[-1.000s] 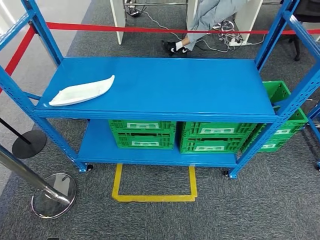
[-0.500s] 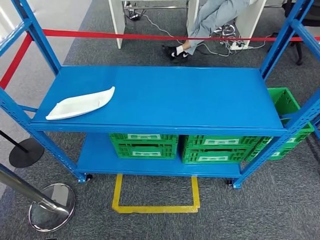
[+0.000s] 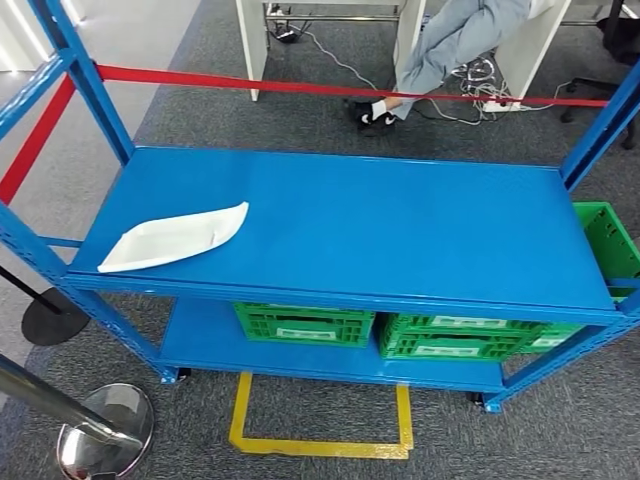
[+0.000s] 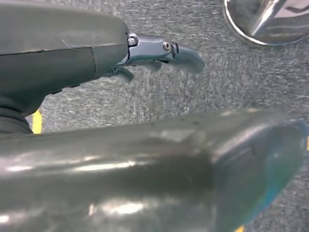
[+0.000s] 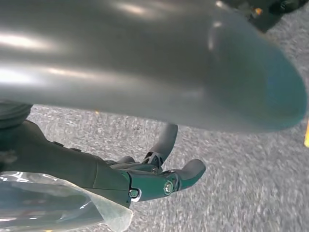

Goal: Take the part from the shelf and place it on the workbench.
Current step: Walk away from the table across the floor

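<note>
We're looking at a workshop or test floor with an office feel: grey carpet (image 3: 317,120) underfoot, a blue steel two-tier shelf rack (image 3: 362,215) on castors, green slatted plastic crates (image 3: 306,325) below, a yellow taped floor square (image 3: 321,440), red barrier tape (image 3: 340,88) on chrome stanchions (image 3: 106,440), and white desk legs (image 3: 253,45) with tangled cables (image 3: 475,75) behind.

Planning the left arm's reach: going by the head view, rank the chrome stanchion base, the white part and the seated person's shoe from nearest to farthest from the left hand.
1. Chrome stanchion base, low on the robot's left; the left hand hangs near it.
2. White part, at the left end of the shelf.
3. Person's shoe, beyond the shelf.
</note>
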Controlling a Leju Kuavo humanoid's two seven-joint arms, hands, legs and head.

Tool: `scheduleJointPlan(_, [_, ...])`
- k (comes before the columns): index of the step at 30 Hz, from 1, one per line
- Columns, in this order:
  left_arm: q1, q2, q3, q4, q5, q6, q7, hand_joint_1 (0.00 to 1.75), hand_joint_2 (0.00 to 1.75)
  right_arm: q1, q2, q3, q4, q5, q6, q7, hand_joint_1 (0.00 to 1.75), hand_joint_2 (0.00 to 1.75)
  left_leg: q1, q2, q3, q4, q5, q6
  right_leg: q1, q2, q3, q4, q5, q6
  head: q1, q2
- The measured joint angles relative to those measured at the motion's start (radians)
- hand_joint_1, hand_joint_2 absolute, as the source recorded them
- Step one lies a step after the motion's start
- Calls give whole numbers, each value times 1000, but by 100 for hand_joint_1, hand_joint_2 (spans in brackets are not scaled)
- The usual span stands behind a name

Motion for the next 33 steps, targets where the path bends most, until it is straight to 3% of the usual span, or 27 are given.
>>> scheduleJointPlan(2, [-3, 5, -10, -1, 12, 7, -1, 0, 0, 0, -1, 5, -1, -9, -4, 5, 0, 0, 1, 3, 2, 29, 12, -11, -5, 5, 32, -21, -2, -9, -1, 0])
scheduleJointPlan(4, [-9, 10, -20, -1, 24, 12, -2, 0, 0, 0, -2, 8, -1, -17, -8, 10, 0, 0, 3, 7, -40, 111, 4, -21, -11, 6, 72, -45, -7, -17, -5, 0])
scheduleJointPlan(6, [-11, 15, -29, -2, 40, 19, -3, 0, 0, 0, -3, 12, -2, -25, -14, 15, 0, 0, 8, 9, -114, 212, -50, -33, -14, 12, 98, -58, -18, -20, -8, 0])
scheduleJointPlan(7, [-11, 17, -34, -2, 50, 23, -3, 0, 0, 1, -3, 14, -2, -31, -18, 17, 0, 0, 11, 10, -148, 241, -78, -37, -15, 18, 108, -61, -25, -20, -7, 0])
scheduleJointPlan(8, [-11, 18, -39, -2, 61, 28, -3, 0, 0, 3, -3, 18, -2, -38, -23, 21, 0, 0, 13, 10, -171, 246, -89, -41, -17, 25, 120, -62, -34, -19, -8, 0])
scheduleJointPlan(9, [-11, 21, -44, -2, 73, 33, -4, 0, 0, 5, -3, 21, -2, -45, -29, 24, 0, 0, 15, 10, -181, 224, -71, -43, -19, 32, 132, -62, -45, -16, -8, 0])
scheduleJointPlan(10, [-11, 23, -51, -2, 84, 38, -4, 0, 0, 7, -4, 25, -2, -54, -37, 27, 0, 0, 17, 8, -181, 180, -28, -44, -21, 40, 146, -62, -56, -12, -8, 0])
scheduleJointPlan(11, [-11, 26, -58, -3, 95, 44, -6, 0, 0, 9, -4, 28, -2, -62, -44, 31, 0, 0, 19, 1, -177, 122, 36, -44, -22, 47, 156, -63, -67, -8, -8, 0])
scheduleJointPlan(13, [-9, 32, -75, -3, 116, 54, -8, 0, 0, 11, -6, 33, -4, -76, -57, 38, 0, 0, 19, -18, -173, 45, 115, -39, -23, 62, 169, -60, -86, 4, -10, 0])
scheduleJointPlan(14, [-7, 35, -84, -3, 127, 59, -10, 0, 0, 13, -7, 36, -7, -82, -62, 41, 0, 0, 18, -23, -173, 31, 132, -34, -23, 70, 169, -59, -93, 10, -10, 0])
scheduleJointPlan(15, [-7, 38, -93, -4, 138, 64, -12, 0, 0, 16, -8, 39, -10, -86, -65, 43, 0, 0, 17, -22, -174, 32, 127, -27, -23, 77, 170, -60, -97, 16, -11, 0])
scheduleJointPlan(17, [-12, 44, -108, -9, 154, 72, -14, 0, 0, 23, -10, 43, -18, -93, -69, 46, 0, 0, 18, -11, -168, 24, 134, -14, -23, 72, 169, -61, -107, 26, -10, 0])
scheduleJointPlan(19, [-18, 48, -122, -14, 163, 78, -15, 0, 0, 25, -13, 48, -24, -97, -70, 47, 0, 0, 20, 4, -157, 14, 130, -1, -21, 35, 140, 0, -142, 33, -7, 0])
scheduleJointPlan(21, [-18, 52, -134, -16, 169, 86, -14, 0, 0, 25, -15, 53, -28, -99, -71, 47, 0, 0, 17, 22, -148, 10, 122, 10, -18, 7, 60, 136, -198, 36, -5, 0])
scheduleJointPlan(22, [-18, 53, -139, -17, 172, 89, -14, 0, 0, 26, -15, 55, -29, -99, -72, 47, 0, 0, 15, 29, -145, 10, 118, 13, -18, 5, 19, 197, -213, 36, -5, 0])
scheduleJointPlan(23, [-19, 53, -144, -17, 176, 92, -13, 0, 0, 28, -16, 56, -29, -99, -74, 47, 0, 0, 13, 33, -141, 10, 114, 15, -18, 4, -8, 228, -209, 35, -5, 0])
scheduleJointPlan(24, [-20, 53, -147, -18, 182, 95, -13, 0, 44, 30, -18, 57, -29, -98, -75, 46, 0, 0, 12, 36, -135, 10, 110, 15, -17, 4, -16, 220, -182, 32, -5, 0])
scheduleJointPlan(25, [-20, 53, -150, -19, 188, 97, -13, 0, 87, 31, -19, 58, -29, -97, -76, 45, 0, 0, 10, 38, -128, 10, 105, 15, -15, 3, -5, 174, -138, 28, -5, 0])
scheduleJointPlan(27, [-22, 53, -154, -23, 196, 101, -13, 0, 175, 32, -22, 62, -30, -97, -77, 42, 0, 87, 6, 38, -116, 11, 96, 11, -9, -4, 43, 43, -57, 15, -5, 0])
scheduleJointPlan(29, [-21, 54, -158, -29, 197, 112, -11, 0, 175, 31, -25, 65, -32, -97, -78, 39, 0, 175, 2, 37, -113, 12, 89, 7, -6, -9, 73, -31, -31, 9, -6, 0])
scheduleJointPlan(33, [-8, 52, -165, -63, 189, 158, 15, 0, 175, 35, -26, 69, -37, -97, -84, 14, 0, 175, 0, 37, -109, 6, 93, 14, -6, -5, 85, -45, -29, 13, -6, 0])
